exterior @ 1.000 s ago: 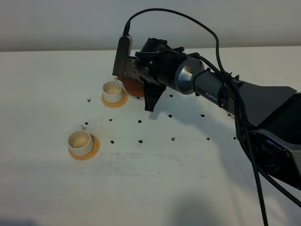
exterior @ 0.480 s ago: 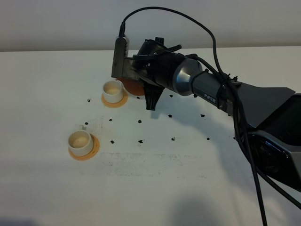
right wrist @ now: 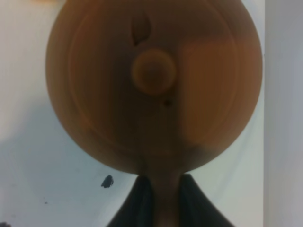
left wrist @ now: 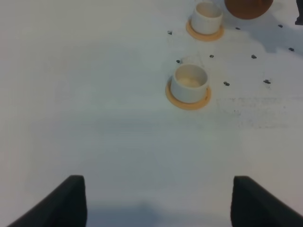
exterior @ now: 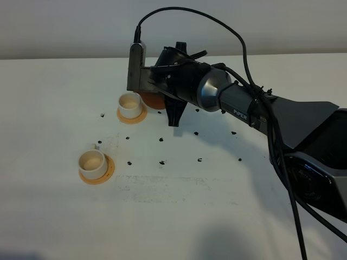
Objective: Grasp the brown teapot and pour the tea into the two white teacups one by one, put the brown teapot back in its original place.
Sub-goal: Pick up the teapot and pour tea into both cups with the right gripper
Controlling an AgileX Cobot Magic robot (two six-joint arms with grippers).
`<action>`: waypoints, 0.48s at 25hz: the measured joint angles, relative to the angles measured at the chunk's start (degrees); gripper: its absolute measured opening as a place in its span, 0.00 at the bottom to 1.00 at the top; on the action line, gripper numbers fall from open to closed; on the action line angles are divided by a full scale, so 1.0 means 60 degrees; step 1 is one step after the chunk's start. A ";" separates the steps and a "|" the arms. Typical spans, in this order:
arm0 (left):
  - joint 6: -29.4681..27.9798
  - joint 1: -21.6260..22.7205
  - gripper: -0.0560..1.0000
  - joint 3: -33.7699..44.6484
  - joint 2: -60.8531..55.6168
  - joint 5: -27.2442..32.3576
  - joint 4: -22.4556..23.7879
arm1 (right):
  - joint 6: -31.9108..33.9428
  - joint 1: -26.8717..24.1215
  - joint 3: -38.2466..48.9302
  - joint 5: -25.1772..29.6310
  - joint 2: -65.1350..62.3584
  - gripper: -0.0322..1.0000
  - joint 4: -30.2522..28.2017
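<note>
My right gripper [exterior: 165,103] reaches across to the back left with its wrist rolled on its side, shut on the handle of the brown teapot [exterior: 153,100]. The teapot hangs just right of the far white teacup [exterior: 130,104] on its orange saucer [exterior: 132,117]. In the right wrist view the teapot's lid and knob [right wrist: 154,71] fill the frame, and the fingers [right wrist: 139,203] clamp the handle. The near teacup [exterior: 92,163] stands on its saucer at front left. My left gripper [left wrist: 161,203] is open and empty, well short of the near teacup [left wrist: 189,82]. The beige coaster is hidden.
Small black specks [exterior: 161,162] lie scattered on the white table [exterior: 190,216] between the cups and the right arm. The right arm's black cable [exterior: 244,49] loops above it. The far teacup [left wrist: 207,14] and the teapot's edge [left wrist: 246,5] show in the left wrist view.
My right gripper and the teapot have shifted slightly left, closer over the far teacup. The cups and the left arm have not moved.
</note>
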 joint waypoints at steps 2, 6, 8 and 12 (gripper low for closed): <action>0.0000 0.0000 0.63 0.0000 0.0000 0.0000 0.0000 | -0.0084 0.0000 0.0000 0.0000 0.0000 0.15 -0.0008; 0.0000 0.0000 0.63 0.0000 0.0000 0.0000 0.0000 | -0.0141 0.0000 0.0000 0.0000 0.0000 0.15 -0.0060; 0.0000 0.0000 0.63 0.0000 0.0000 0.0000 0.0000 | -0.0150 0.0022 0.0000 0.0009 0.0000 0.15 -0.0182; 0.0000 0.0000 0.63 0.0000 0.0000 0.0000 0.0000 | -0.0216 0.0095 0.0000 0.0009 0.0000 0.15 -0.0249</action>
